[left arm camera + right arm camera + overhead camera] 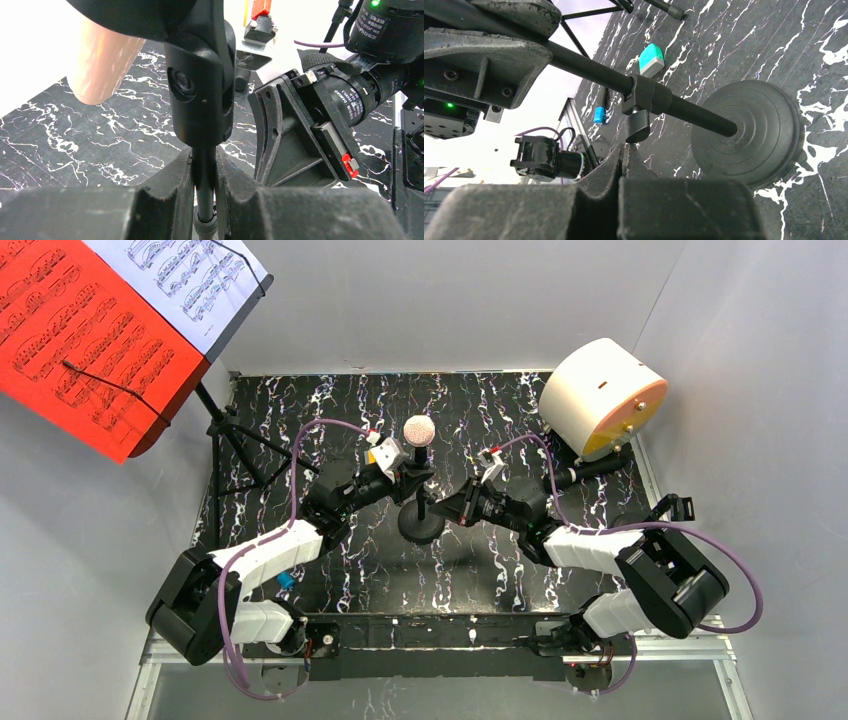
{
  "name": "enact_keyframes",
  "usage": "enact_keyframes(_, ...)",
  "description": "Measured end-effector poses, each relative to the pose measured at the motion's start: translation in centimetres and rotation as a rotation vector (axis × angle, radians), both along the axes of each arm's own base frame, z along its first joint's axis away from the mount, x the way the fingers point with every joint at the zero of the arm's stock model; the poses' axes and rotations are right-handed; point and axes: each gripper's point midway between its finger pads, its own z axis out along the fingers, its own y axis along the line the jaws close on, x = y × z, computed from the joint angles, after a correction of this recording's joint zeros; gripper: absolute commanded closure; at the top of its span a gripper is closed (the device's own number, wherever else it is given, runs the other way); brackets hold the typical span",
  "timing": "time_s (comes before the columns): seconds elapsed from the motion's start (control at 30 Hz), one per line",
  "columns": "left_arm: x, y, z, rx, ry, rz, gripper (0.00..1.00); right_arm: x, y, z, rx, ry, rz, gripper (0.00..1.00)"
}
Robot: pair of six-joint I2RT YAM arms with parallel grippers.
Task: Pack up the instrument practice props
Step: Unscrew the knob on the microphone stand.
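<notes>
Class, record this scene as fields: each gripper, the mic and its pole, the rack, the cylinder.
left gripper: shut on the pole
right gripper: shut, tips just under the pole's knob; hold on it unclear
base: on the table
mic: beige head, atop the pole
rack: far left, red sheet and white sheet on it
cylinder: far right, white with orange face

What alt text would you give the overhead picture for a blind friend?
A beige-headed microphone on a round-based stand is centre frame, the left end effector clamped on its pole, the right end effector shut beside it. A music rack with red sheets and white sheets stands far left; a white cylinder with an orange face sits far right.
</notes>
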Motion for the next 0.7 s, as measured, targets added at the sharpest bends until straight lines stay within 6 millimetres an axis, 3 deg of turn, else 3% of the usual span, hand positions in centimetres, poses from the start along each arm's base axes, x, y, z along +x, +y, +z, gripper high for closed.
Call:
enact_keyframes(0.2, 0.1, 0.1, 0.0, 0.004, -0.007, 0.003, 1.00, 0.1, 0.0, -0.3, -0.031, -0.037, 0.012, 0.69)
enact_keyframes(0.33, 0.1, 0.1, 0.0, 0.007, -0.012, 0.003, 1.00, 0.4, -0.2, -0.1, -0.030, -0.048, 0.003, 0.58)
enact_keyframes(0.53, 0.1, 0.1, 0.0, 0.007, -0.010, 0.004, 1.00, 0.7, -0.3, 0.1, -0.027, -0.057, -0.003, 0.57)
enact_keyframes(0.7, 0.1, 0.1, 0.0, 0.006, -0.007, 0.003, 1.00, 1.6, 0.2, 0.6, -0.021, -0.071, 0.000, 0.68)
